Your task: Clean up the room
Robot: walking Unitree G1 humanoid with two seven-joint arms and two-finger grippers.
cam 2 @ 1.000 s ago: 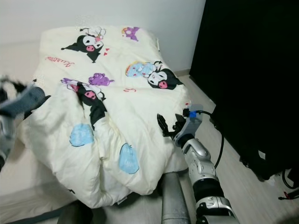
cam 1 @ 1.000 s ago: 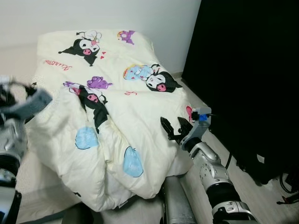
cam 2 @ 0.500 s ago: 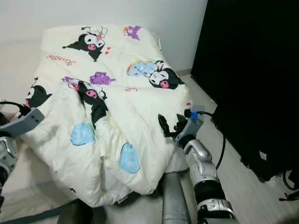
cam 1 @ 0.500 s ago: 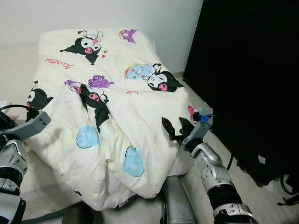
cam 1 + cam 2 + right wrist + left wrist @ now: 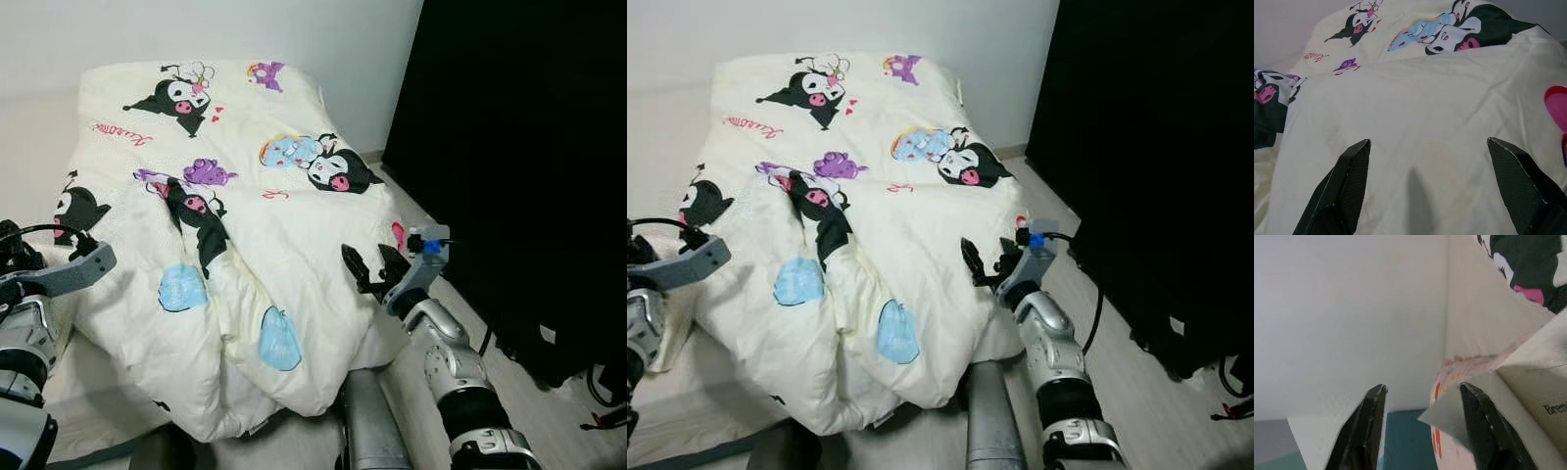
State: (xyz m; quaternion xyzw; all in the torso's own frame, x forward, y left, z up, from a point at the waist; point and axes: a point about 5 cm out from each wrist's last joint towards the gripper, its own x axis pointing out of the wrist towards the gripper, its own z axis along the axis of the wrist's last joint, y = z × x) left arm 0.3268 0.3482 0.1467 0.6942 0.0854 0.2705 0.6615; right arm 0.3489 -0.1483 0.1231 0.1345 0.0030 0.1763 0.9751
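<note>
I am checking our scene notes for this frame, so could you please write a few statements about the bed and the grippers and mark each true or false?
1. The cream comforter has cartoon characters printed on it. True.
2. The right gripper is shut on a fold of the comforter. False: its fingers are spread open, empty, at the bed's right edge.
3. The left gripper is open beside the comforter's left edge. True.
4. The wardrobe on the right is white. False: it is black.

Left pincer (image 5: 1422, 423) agape beside cartoon-print duvet (image 5: 1498, 308), white wall (image 5: 1342, 318)
</note>
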